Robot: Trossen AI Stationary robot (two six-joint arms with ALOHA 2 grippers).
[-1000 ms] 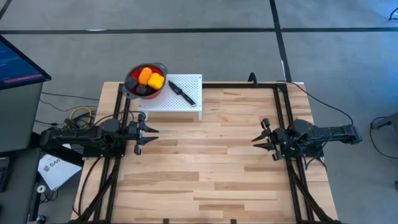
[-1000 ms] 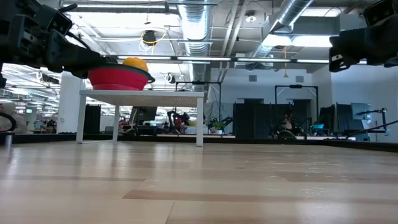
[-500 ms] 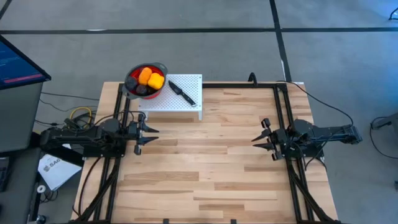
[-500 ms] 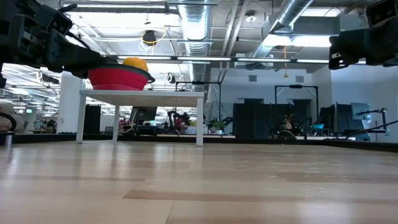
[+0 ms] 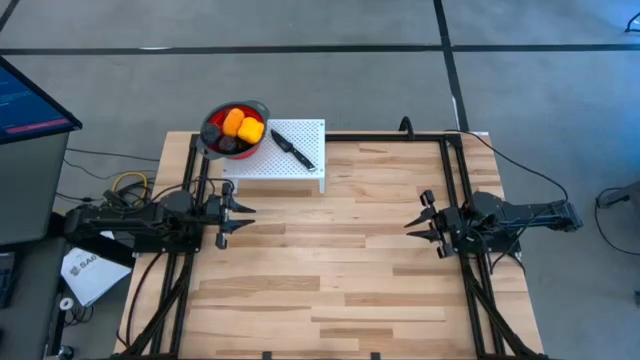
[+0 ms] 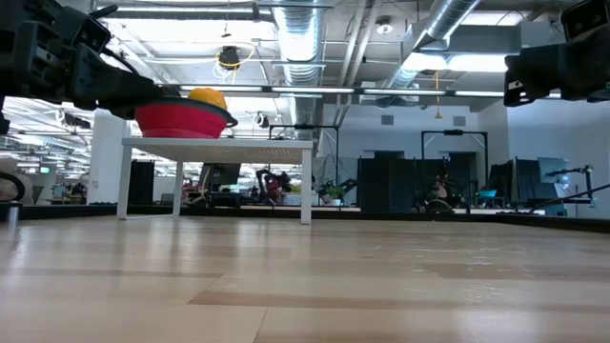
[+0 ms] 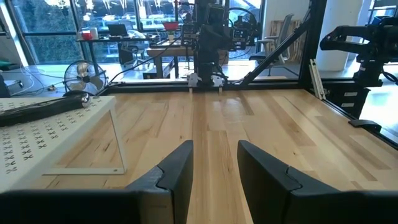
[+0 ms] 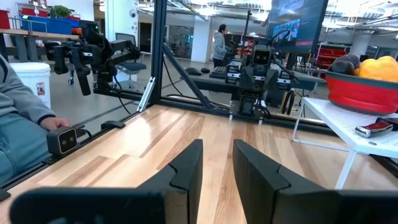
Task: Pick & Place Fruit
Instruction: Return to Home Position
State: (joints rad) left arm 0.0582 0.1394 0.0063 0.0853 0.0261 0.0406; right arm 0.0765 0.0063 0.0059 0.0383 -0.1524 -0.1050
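Observation:
The fruit [image 5: 238, 128], orange, yellow and dark pieces, lie in a red colander [image 5: 208, 130] that stands on a white perforated stand [image 5: 300, 165] at the table's far left. The low view shows a yellow piece [image 6: 207, 96] above the colander [image 6: 181, 120]. In the right wrist view, fruit [image 8: 376, 67] also rise over the colander's rim [image 8: 360, 90]. My left gripper [image 5: 243, 218] hovers level at the table's left side, open, with nothing between its fingers [image 7: 177, 168]. My right gripper [image 5: 412, 226] hovers level at the right side, open by a narrow gap and holding nothing [image 8: 217, 174].
A black-handled knife [image 5: 292, 148] lies on the stand beside the colander. Bare wooden table [image 5: 330, 260] stretches between the two grippers. Black frame rails [image 5: 455, 180] run along the left and right sides. A seated person's arm [image 8: 18, 137] shows beyond the table's edge.

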